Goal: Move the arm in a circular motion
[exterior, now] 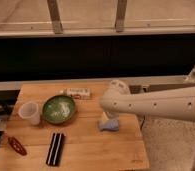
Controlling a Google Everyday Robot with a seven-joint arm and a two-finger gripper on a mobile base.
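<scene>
I'd say a lab-like test corner: a wooden table (91, 147) with bowl (59, 109) and cup (30, 112), dark wall (66, 62), speckled floor (166, 145). My gripper (107, 118) hangs low over the table.

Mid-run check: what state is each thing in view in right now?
arm: extended from the right, elbow above the table.
gripper: below the elbow, tip down by the blue object.
green bowl: upright on the table.
clear cup: upright, left of the bowl.
white packet: lying flat behind the bowl.
blue object: lying on the table beneath the arm.
black sticks: flat near the front edge.
red object: flat, front left corner.
</scene>
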